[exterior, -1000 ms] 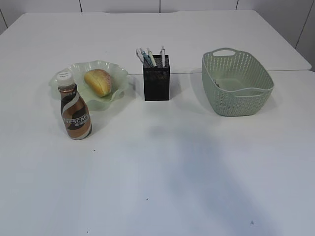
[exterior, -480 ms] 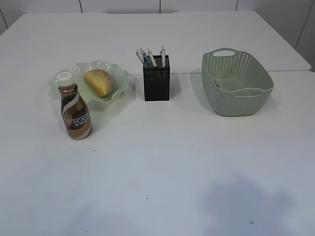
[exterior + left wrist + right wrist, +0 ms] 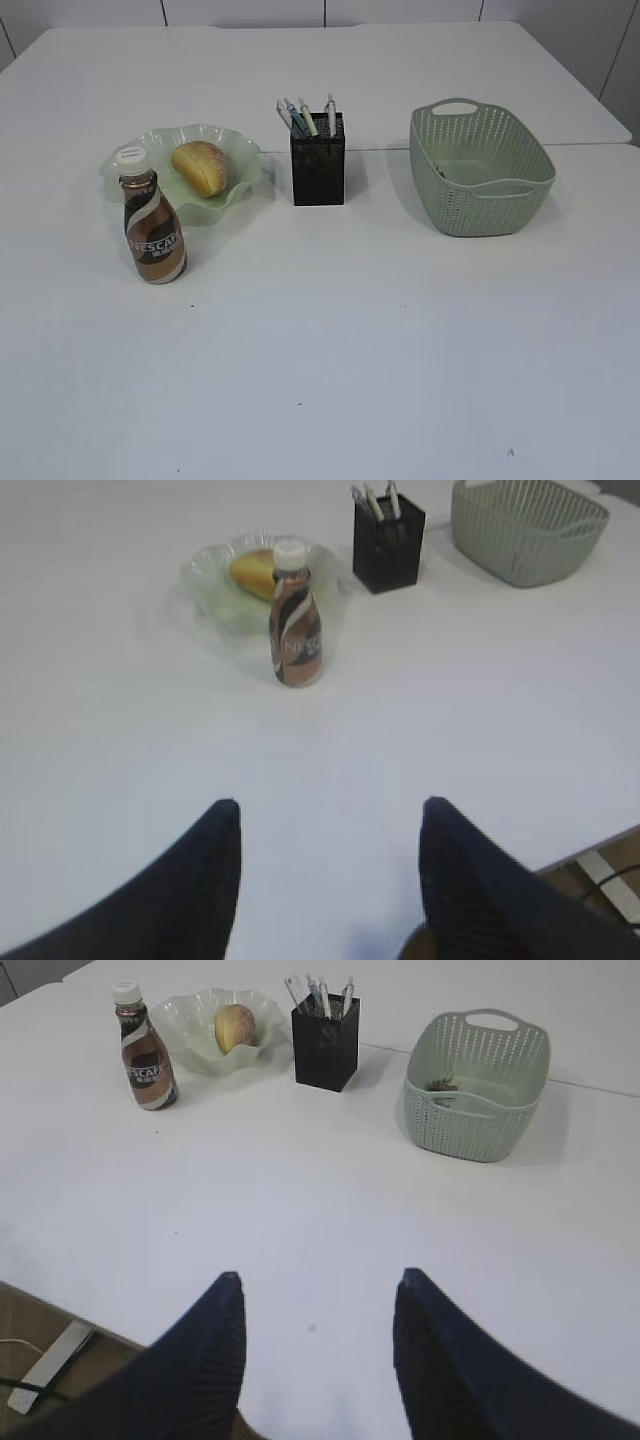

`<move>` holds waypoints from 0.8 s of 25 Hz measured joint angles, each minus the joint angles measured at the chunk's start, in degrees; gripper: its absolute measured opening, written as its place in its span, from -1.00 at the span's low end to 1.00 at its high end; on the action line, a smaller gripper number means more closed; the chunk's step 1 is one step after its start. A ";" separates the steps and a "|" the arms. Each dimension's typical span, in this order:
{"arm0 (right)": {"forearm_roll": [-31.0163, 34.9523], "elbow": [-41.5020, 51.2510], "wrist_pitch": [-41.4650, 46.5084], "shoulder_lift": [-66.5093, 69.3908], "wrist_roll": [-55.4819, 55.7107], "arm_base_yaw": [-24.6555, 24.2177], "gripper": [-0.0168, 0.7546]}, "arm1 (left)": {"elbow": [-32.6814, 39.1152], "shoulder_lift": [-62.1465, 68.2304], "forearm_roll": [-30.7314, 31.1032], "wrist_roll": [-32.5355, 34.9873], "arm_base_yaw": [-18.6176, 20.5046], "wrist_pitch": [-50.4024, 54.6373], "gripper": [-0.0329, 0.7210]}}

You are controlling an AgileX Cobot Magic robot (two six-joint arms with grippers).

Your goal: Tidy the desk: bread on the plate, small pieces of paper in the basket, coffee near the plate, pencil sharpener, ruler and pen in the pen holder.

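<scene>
The bread (image 3: 200, 167) lies in the wavy green plate (image 3: 243, 152) at the left of the desk (image 3: 350, 330). The coffee bottle (image 3: 153, 226) stands upright just in front of the plate. Pens (image 3: 305, 115) stick out of the black mesh pen holder (image 3: 318, 168). A dark piece of paper (image 3: 440, 1085) lies inside the green basket (image 3: 482, 205). The pencil sharpener and ruler are hidden. My left gripper (image 3: 330, 815) and right gripper (image 3: 318, 1285) both hover open and hold nothing, over the near part of the desk, far from all objects. Neither shows in the exterior view.
The desk's near edge (image 3: 90, 1310) shows under the right gripper, with floor and a grey strip (image 3: 50, 1365) beyond it. A seam between two tabletops (image 3: 590, 145) runs behind the basket. A wall (image 3: 300, 10) closes the back.
The soft shadow on the near desk slid from the middle to the front right and is gone now. No object has moved.
</scene>
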 joint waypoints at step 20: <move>-2.44 13.52 0.38 -5.72 -0.56 0.00 -0.18 | 12.10 0.00 -2.43 7.66 0.00 -4.70 0.14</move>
